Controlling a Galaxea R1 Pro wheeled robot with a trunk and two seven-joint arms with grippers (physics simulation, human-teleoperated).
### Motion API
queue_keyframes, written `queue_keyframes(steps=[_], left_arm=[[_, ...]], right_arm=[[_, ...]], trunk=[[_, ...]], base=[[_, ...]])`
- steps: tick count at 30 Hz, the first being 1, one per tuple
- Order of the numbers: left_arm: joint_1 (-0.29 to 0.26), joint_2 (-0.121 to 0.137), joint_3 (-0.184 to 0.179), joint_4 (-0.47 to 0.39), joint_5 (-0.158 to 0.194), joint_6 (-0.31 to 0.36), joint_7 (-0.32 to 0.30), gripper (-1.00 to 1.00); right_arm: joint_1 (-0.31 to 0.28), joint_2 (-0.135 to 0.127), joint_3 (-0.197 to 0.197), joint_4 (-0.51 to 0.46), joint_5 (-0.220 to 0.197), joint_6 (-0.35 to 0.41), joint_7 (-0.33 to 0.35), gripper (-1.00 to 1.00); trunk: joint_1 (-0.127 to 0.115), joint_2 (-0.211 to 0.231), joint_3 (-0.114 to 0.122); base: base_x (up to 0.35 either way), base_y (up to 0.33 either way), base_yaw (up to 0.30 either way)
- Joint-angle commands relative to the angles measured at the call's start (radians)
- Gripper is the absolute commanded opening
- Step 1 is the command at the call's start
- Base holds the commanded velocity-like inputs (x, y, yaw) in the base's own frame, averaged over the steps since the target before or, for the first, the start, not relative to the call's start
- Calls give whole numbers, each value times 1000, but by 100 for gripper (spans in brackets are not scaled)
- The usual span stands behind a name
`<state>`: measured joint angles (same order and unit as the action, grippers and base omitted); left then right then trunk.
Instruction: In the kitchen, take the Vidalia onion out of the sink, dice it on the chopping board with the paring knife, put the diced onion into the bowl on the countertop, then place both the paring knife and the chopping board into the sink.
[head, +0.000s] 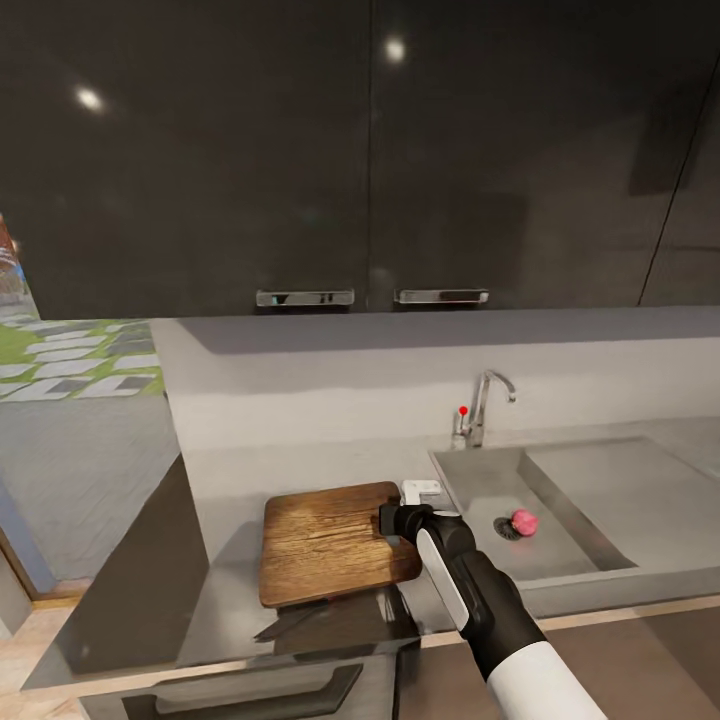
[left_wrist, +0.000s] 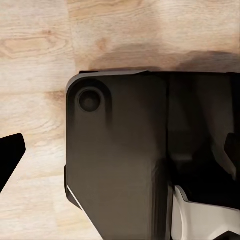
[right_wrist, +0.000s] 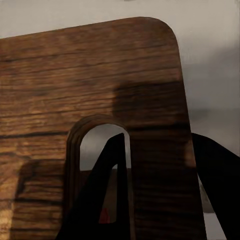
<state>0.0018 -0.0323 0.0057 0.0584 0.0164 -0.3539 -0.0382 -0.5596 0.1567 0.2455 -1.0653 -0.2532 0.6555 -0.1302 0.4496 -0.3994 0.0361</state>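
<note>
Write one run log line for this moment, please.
right pincer: straddling chopping board handle end | Vidalia onion: in sink | board: held above countertop

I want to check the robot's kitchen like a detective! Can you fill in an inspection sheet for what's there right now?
Surface: shiny grey countertop with a sink set in it.
Job's things: wooden board held above the countertop; pink onion in the sink by the drain; knife at the board's near edge.
Clutter: nothing seen.
Claws: right claw at the board's handle end, one finger through the slot.
Cables: nothing seen.
Surroundings: black cabinets, tap.
</note>
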Motion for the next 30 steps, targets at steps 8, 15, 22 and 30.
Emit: queue_keyframes(steps=[8, 15, 22, 30], left_arm=[[0, 0, 0, 3, 1, -5, -3, 100], [-1, 0, 0, 3, 2, -5, -3, 100], [0, 0, 0, 3, 2, -5, -3, 100], [0, 0, 0, 2, 2, -5, -3, 100]], right_arm=[[0, 0, 2, -1, -11, 3, -9, -100], [0, 0, 2, -1, -11, 3, -9, -100], [0, 0, 2, -1, -11, 3, -9, -100], [0, 0, 2, -1, -11, 3, -9, -100]], trunk=[[0, -1, 0], [0, -1, 0], [0, -1, 0], [0, -1, 0]], base=[[4, -23, 109], [0, -218, 250], [0, -26, 166], [0, -2, 35]])
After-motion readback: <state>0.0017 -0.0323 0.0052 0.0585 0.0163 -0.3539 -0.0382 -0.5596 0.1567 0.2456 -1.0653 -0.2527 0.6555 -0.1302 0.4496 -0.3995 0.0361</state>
